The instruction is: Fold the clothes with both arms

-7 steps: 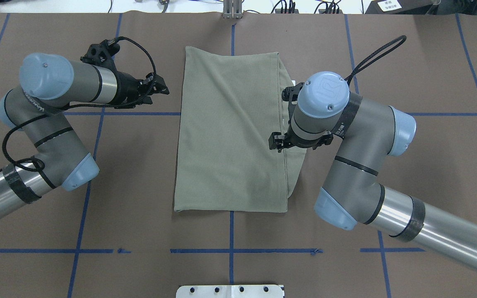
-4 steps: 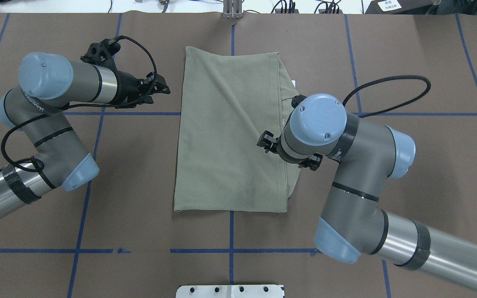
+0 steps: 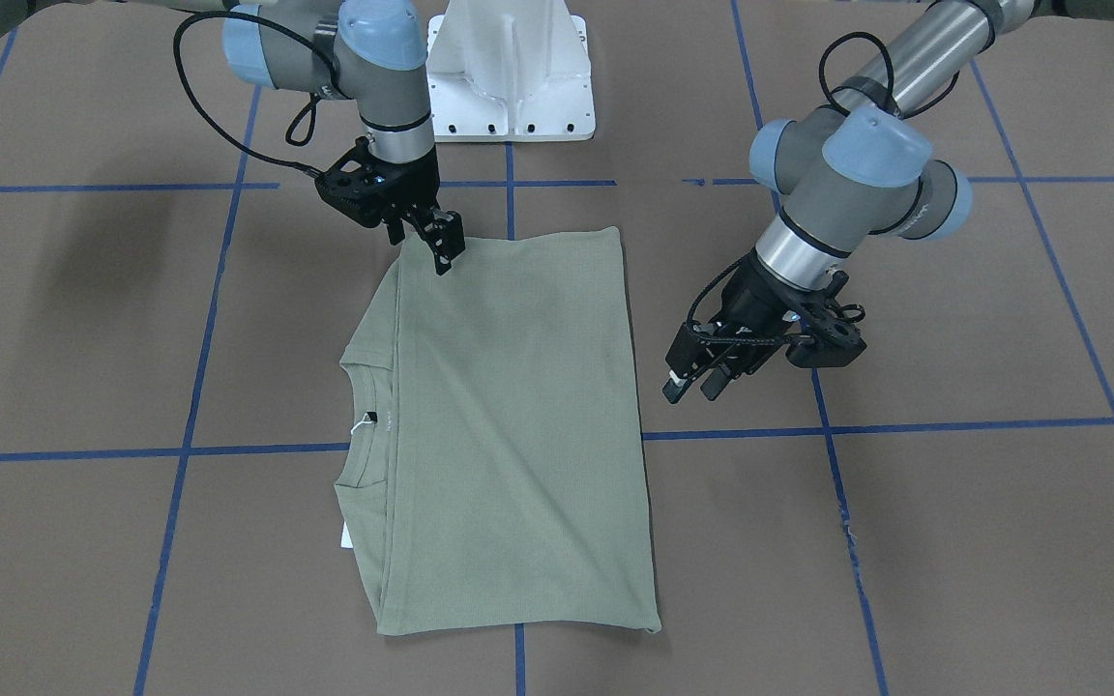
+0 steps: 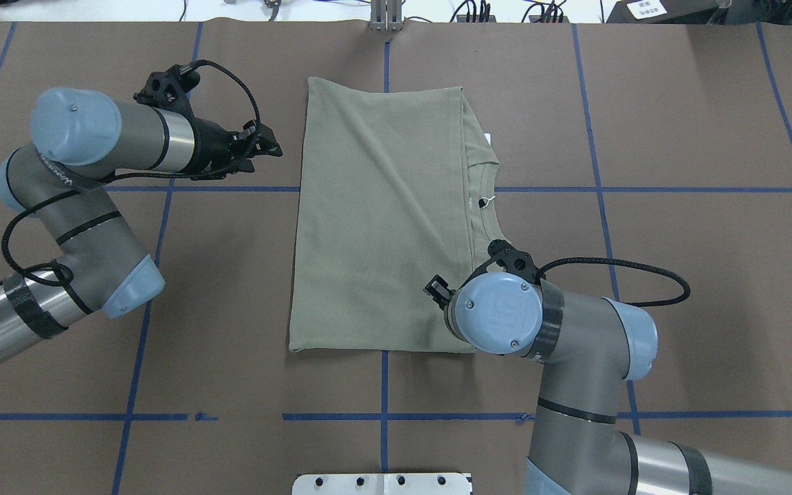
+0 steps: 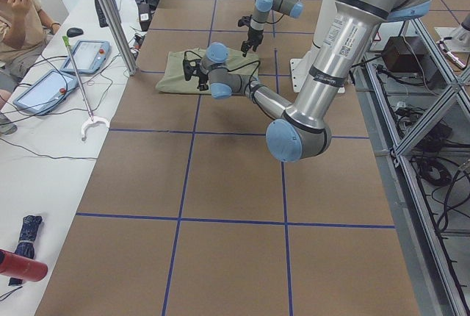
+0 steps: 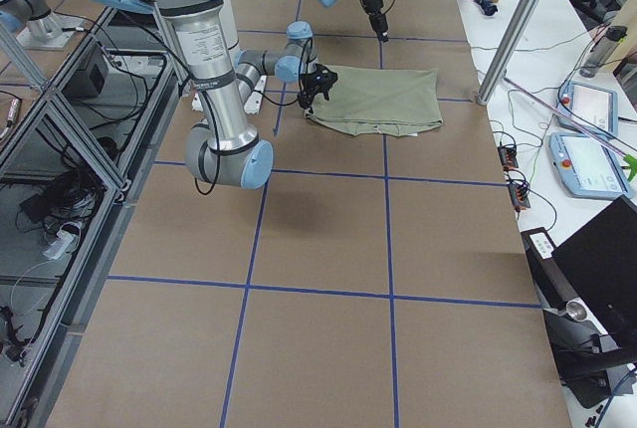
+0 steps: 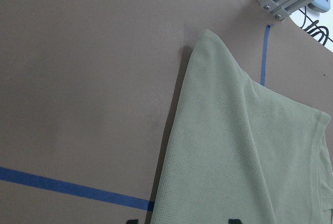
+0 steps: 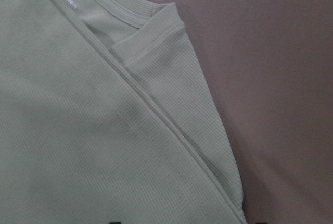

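Observation:
The sage-green shirt (image 4: 382, 220) lies flat on the table, folded to a tall rectangle. Its ribbed collar (image 4: 482, 199) and white neck tag (image 3: 361, 422) show along the edge on my right side. My right gripper (image 3: 448, 256) hangs just above the shirt's near right corner, jaws apart and empty; in the overhead view its wrist covers it. The right wrist view shows the collar (image 8: 130, 21) and folded layers close below. My left gripper (image 3: 692, 389) is open and empty above bare table, left of the shirt's long edge (image 7: 177, 130).
The white pedestal base (image 3: 509, 77) stands at the robot's side of the table. Blue tape lines cross the brown table cover (image 4: 231, 289). A metal post (image 4: 386, 17) stands at the far edge. A person (image 5: 22, 15) sits at a side desk with tablets.
My right arm has swung back along the shirt's right edge, from beside the collar to the near right corner. The left arm and the shirt have not moved.

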You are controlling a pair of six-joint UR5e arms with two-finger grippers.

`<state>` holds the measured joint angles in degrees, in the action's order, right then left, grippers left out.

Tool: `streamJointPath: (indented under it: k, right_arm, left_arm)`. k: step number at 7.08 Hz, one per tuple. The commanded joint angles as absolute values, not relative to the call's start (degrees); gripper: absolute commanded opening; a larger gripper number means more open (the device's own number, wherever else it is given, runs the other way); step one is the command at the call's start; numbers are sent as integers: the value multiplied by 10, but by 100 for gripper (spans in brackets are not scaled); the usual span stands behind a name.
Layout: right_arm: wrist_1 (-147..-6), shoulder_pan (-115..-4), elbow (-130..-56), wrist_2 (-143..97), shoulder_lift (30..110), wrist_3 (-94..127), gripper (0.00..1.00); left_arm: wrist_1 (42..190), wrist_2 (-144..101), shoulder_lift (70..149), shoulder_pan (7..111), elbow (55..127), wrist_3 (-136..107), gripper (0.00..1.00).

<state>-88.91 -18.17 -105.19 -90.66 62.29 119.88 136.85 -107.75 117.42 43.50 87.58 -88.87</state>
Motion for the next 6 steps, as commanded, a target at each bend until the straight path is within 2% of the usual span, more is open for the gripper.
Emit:
streamJointPath:
  k: [1,2,3,5,6]
  right_arm:
    - [-889,-170,-1050,-904,639,1222,85]
    - [-889,-170,-1049,-903,641,1223,78]
    - [-889,-170,-1050,-903,640,1225,63]
    - [-889,-172,-1049,-903,639,1224,1]
    - [-889,-177,-1046,-904,640,1220,0]
  left_arm:
    - [1368,-1078,1174,435,875,-889,65]
    - [1368,-1078,1174,435,875,-889,65]
    - [1368,-1078,1174,435,876,-889,65]
    - [1368,-1077,1174,436,877,-889,65]
    - [1368,-1076,1171,436,881,-889,65]
